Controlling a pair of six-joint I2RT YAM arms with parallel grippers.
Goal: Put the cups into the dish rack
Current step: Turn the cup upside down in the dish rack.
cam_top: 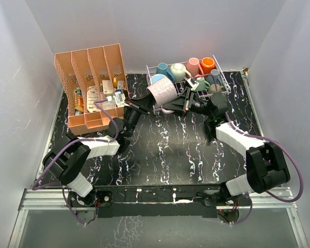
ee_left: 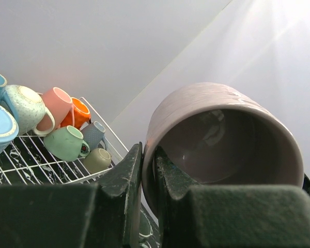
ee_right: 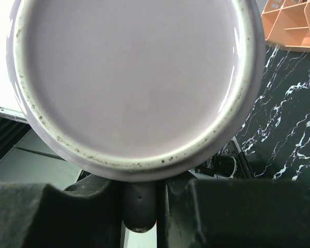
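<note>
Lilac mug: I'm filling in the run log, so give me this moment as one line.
lilac mug: held at dish rack front | left pincer: clamps rim | right pincer: grips handle

Salmon-pink slotted organizer (cam_top: 90, 64) sits just left of the left gripper (cam_top: 149, 102), its four compartments side by side; small packets and papers (cam_top: 101, 97) crowd its near end, beside that gripper; black white-veined tabletop (cam_top: 165, 155) spreads beneath it; white walls (cam_top: 160, 31) rise beyond.
</note>
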